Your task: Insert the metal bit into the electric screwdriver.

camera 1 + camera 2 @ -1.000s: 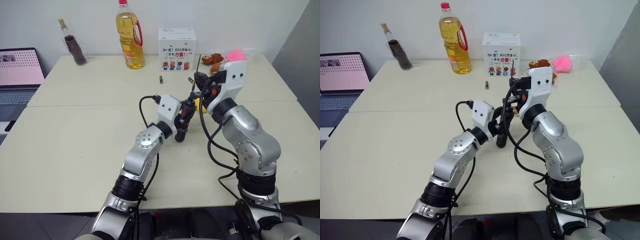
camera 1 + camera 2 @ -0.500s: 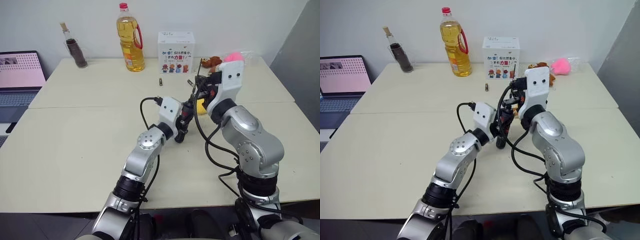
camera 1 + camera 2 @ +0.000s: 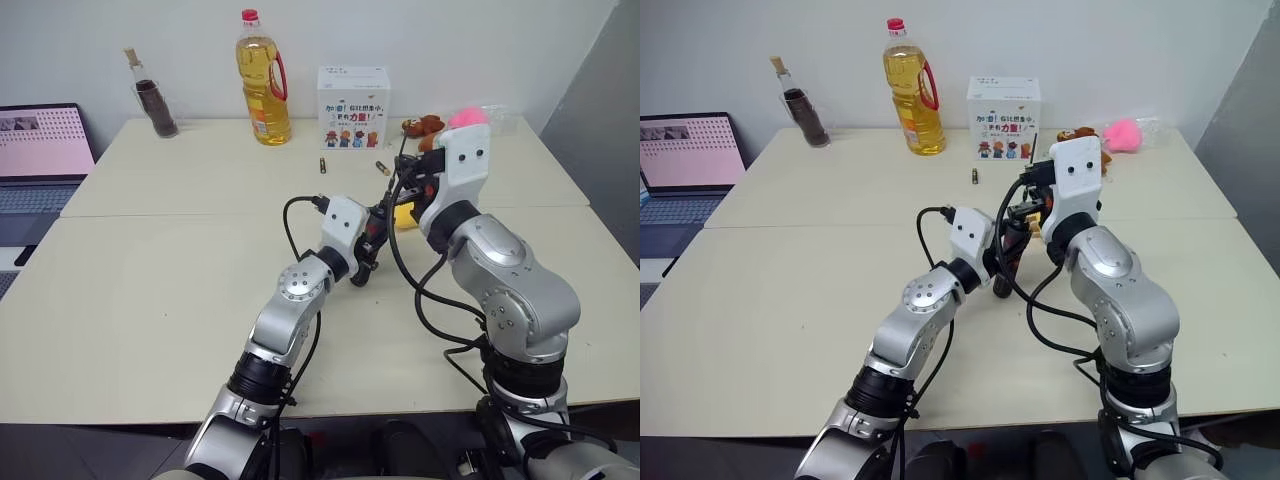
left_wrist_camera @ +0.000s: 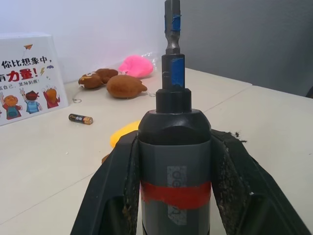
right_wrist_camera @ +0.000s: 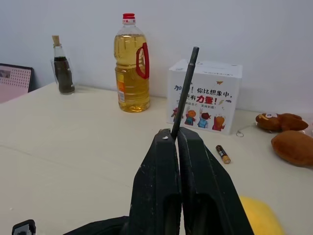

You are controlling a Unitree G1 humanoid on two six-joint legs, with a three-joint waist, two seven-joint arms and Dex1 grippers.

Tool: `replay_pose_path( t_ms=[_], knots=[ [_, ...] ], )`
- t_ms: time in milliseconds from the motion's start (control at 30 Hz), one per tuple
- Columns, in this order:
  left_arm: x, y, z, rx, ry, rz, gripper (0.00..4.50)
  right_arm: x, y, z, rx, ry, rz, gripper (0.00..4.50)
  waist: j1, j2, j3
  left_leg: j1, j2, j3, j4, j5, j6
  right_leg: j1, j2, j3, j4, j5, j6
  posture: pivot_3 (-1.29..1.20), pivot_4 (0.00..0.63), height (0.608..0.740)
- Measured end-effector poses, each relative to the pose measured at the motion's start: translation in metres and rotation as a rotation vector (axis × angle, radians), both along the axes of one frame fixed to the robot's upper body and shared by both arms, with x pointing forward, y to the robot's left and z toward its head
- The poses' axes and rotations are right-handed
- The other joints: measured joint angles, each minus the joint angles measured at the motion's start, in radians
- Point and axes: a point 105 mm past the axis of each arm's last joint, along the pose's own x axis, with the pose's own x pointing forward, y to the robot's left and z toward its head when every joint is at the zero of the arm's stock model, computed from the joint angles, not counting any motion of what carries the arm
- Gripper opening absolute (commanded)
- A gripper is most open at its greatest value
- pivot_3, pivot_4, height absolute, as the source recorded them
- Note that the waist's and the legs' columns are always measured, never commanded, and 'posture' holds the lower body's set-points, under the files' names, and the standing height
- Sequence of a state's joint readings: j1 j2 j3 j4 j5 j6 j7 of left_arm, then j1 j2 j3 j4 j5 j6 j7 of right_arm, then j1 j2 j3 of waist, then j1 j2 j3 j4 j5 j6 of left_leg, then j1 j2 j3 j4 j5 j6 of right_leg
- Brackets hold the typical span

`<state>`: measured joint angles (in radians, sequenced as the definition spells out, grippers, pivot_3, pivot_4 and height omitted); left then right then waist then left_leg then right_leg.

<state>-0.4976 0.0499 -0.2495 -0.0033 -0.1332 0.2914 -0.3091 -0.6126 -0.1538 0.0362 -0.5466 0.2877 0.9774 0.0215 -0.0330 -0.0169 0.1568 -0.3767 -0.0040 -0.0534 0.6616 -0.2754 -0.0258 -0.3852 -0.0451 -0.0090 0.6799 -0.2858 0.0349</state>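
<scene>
Left end effector [image 4: 171,186] clamped round electric screwdriver [image 4: 174,161], held above bench [image 3: 150,290], bit's shank at the nose. Right end effector [image 5: 177,134] pressed together, pinching metal bit [image 5: 185,93] partway along, length exposed, probably for lining up with chuck.

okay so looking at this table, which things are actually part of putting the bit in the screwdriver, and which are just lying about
Part of the job:
- electric screwdriver, clamped in the left gripper
- metal bit, pinched in the right gripper

Just lying about:
- oil bottle
- dark glass bottle
- white box
- battery
- brown plush toys
- laptop
</scene>
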Motion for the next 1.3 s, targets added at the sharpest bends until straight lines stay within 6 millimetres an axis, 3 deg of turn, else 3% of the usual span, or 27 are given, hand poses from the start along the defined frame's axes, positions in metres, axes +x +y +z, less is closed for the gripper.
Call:
replay_pose_path(
  t_ms=[300, 1100, 1300],
  knots=[
    [0.000, 0.001, -0.004, -0.001, 0.006, 0.004, 1.63, 0.000, 0.001, -0.003, -0.052, 0.005, 0.016, 0.01, 0.000, 0.000, 0.000, 0.012, 0.000, -0.001, -0.003, 0.000, 0.000, 0.013, 0.000, -0.001, -0.005, -0.001, 0.001, 0.00, 0.150, 0.740],
    [0.004, -0.007, -0.006, -0.002, 0.009, 0.006, 1.63, 0.003, -0.006, -0.008, -0.126, -0.003, -0.012, 0.01, 0.002, -0.001, -0.004, 0.012, 0.000, -0.004, -0.005, 0.000, 0.000, 0.015, -0.001, -0.001, -0.009, -0.004, 0.006, 0.00, 0.150, 0.740],
    [0.005, -0.007, -0.008, 0.002, 0.016, 0.007, 1.63, 0.005, -0.006, -0.010, -0.117, 0.009, -0.013, 0.01, 0.002, -0.001, -0.011, 0.015, 0.000, -0.004, -0.015, 0.000, 0.000, 0.017, 0.000, -0.001, -0.018, -0.003, 0.007, 0.00, 0.150, 0.740]
  ],
)
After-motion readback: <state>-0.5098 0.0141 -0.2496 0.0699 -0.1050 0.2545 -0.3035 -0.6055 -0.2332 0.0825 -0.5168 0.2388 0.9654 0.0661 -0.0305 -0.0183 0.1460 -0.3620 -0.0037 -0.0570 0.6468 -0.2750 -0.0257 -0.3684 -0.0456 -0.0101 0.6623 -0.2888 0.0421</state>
